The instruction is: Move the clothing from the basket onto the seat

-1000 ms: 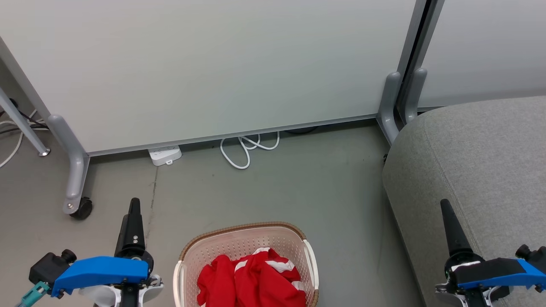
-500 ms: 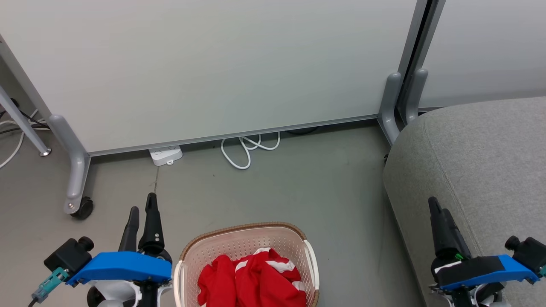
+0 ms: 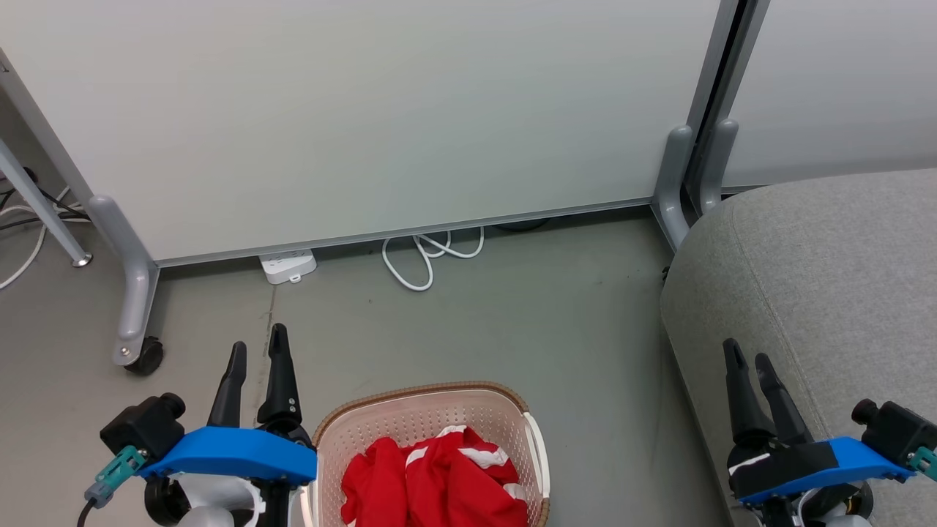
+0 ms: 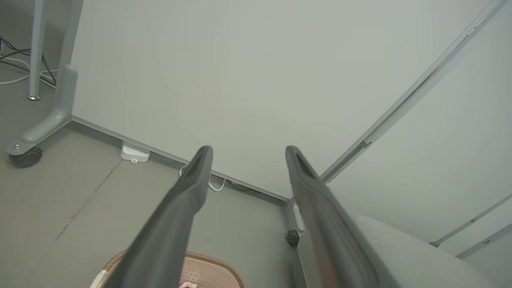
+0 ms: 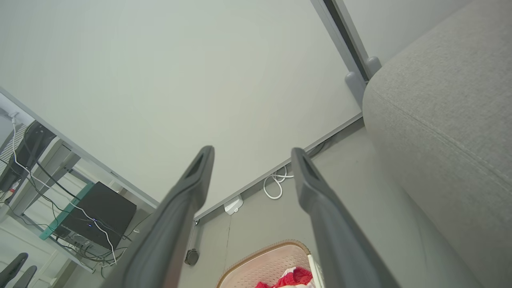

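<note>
Clothing (image 3: 432,483), red white-striped fabric, lies heaped inside the cream perforated plastic basket (image 3: 424,386). Left gripper (image 3: 258,337) and right gripper (image 3: 745,350) flank it, jaws released; best pinch a thick central fold.

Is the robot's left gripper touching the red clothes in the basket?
Apart. In the head view the left gripper points over bare floor beside the basket, and the basket's pale wall shows between it and the clothing.

Even, soft light — sharp frames — wrist views bowed at edges.
</note>
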You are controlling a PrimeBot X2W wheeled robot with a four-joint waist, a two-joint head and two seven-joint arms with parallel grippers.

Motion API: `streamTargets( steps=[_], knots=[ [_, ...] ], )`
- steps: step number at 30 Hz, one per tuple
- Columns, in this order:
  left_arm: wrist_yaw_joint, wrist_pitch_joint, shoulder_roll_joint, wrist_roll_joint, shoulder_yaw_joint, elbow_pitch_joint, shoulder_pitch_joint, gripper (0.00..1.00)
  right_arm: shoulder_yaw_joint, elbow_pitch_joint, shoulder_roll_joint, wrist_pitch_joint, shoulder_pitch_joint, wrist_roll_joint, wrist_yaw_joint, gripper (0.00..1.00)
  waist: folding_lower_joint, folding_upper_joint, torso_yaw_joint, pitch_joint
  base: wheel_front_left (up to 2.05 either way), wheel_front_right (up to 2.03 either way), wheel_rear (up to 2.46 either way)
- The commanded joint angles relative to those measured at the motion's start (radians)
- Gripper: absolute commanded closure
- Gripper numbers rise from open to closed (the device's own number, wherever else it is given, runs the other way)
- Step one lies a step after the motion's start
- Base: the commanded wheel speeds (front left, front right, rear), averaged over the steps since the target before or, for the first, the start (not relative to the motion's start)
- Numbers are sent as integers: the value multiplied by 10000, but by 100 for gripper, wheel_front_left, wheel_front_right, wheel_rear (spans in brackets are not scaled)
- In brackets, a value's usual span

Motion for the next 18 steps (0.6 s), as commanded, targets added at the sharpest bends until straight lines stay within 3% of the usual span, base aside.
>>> streamTargets(
  steps=[1,18],
  knots=[
    [30,-61,79,218,-43,-72,-253,0,18,-82,-84,-64,-209,-201,14,0,0,0,1,0,0,0,0],
    [71,-516,94,2117,-389,75,-350,0,244,-40,-93,-517,-261,-1966,19,0,0,0,64,36,0,0,0]
  ],
)
